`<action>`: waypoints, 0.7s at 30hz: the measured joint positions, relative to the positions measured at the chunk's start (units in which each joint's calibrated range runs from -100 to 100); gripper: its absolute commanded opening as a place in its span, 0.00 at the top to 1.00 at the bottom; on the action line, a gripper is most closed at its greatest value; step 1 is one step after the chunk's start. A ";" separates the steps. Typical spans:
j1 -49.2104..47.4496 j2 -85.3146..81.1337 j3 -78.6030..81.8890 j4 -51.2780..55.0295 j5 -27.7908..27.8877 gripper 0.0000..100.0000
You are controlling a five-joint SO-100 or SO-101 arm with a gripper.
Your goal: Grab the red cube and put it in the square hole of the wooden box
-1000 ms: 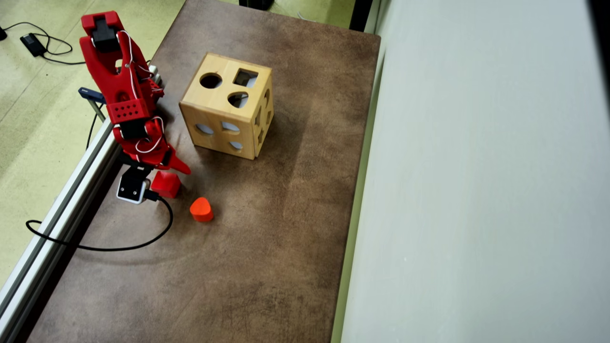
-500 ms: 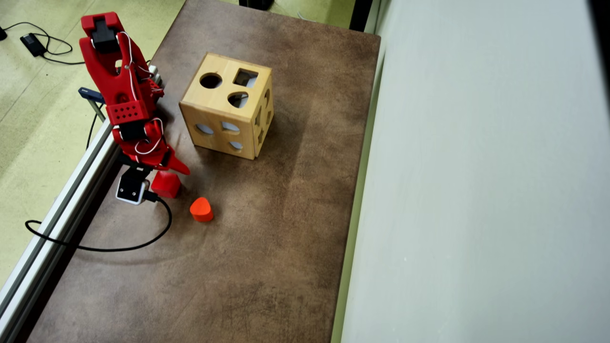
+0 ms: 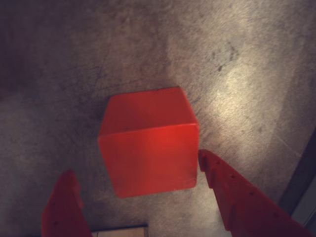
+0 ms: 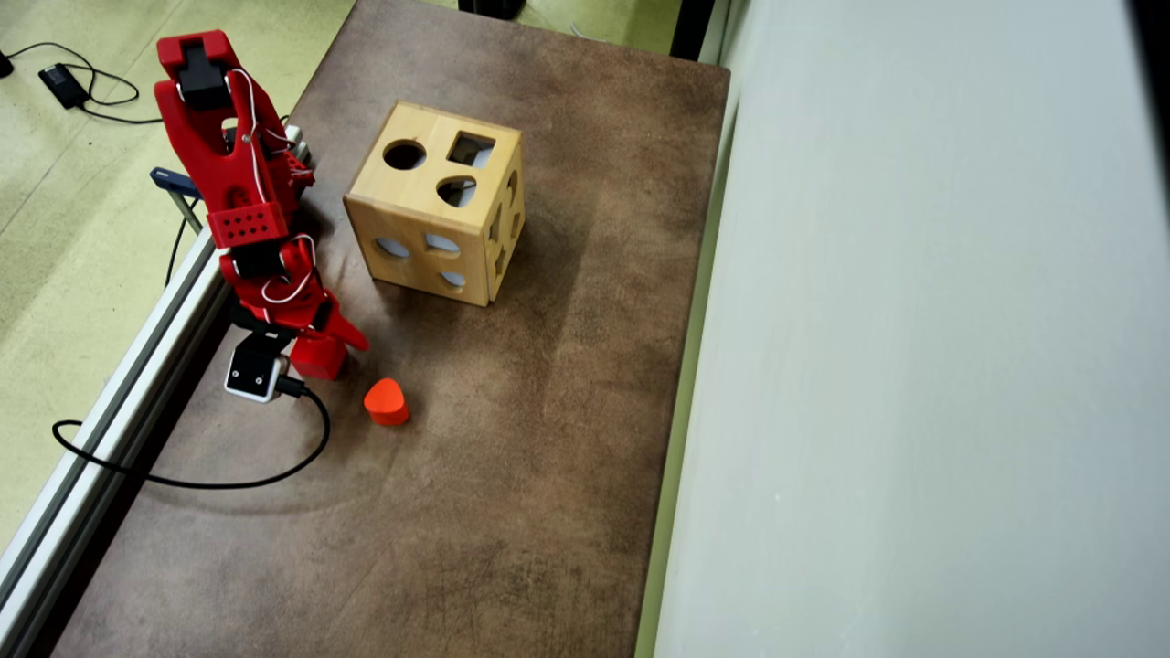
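— At the left edge of the overhead frame, where is the red cube (image 4: pixel 320 357)?
— Under the gripper (image 3: pixel 136 170), its fingers spread either side; the wooden box (image 4: pixel 437 203) stands upper centre.

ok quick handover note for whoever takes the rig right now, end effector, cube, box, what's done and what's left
End effector: open, fingers on either side of the red cube, not yet closed on it.
Red cube: on the brown table, at the left edge in the overhead view, beside the orange heart-like block.
Wooden box: upright, square hole on top, empty.
Done: approach to the cube.
Left: close, lift, carry to the box, drop through the square hole.
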 measured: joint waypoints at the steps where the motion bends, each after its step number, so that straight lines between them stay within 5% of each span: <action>1: 0.07 0.00 0.00 0.00 0.00 0.63; 21: 0.07 2.46 0.00 -5.49 0.00 0.64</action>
